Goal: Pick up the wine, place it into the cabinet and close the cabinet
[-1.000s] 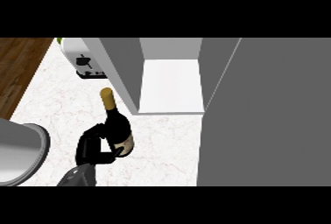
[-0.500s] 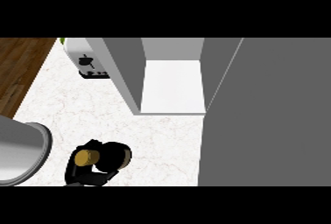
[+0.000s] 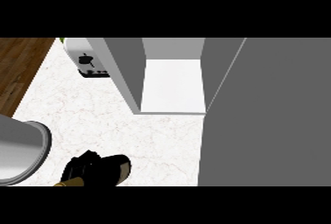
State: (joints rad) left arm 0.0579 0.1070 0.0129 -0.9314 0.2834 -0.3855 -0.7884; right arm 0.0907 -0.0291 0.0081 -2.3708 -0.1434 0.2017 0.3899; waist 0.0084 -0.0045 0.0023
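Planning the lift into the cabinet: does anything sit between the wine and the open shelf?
Nothing visible does. The wine is at the lower edge with bare counter up to the shelf; the toaster stands off left.

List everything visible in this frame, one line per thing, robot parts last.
Counter: one, white marble, fills the left-centre of the view.
Cabinet: one, grey walls with a white floor, open, upper centre.
Cabinet door: one, grey, fills the right side.
Toaster: one, white with a black knob, upper left beside the cabinet.
Wood floor: one strip, brown, far left.
Wine: one bottle, black with a gold neck, bottom left, mostly in view in front of the hand.
Round-rimmed container: one, grey, lower left edge.
Hand: one, black, curled round the wine; which side it belongs to is unclear.
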